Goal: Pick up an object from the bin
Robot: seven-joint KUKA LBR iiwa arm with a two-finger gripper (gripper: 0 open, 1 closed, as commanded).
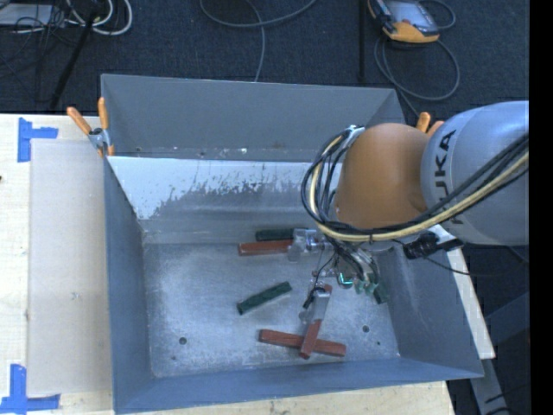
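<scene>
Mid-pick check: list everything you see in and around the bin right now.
bin: one, grey metal, centre of view
red sticks: three, red-brown; this one near the back wall, two crossed at the front of the floor
green sticks: two, dark green; this one mid-floor, the other just behind the back red stick
device: one, orange and grey, on the dark floor beyond the bin, top right
arm: one, silver, with an orange cover, reaching in from the right
gripper: one, metal, low over the upper end of the crossed sticks; contact unclear
</scene>
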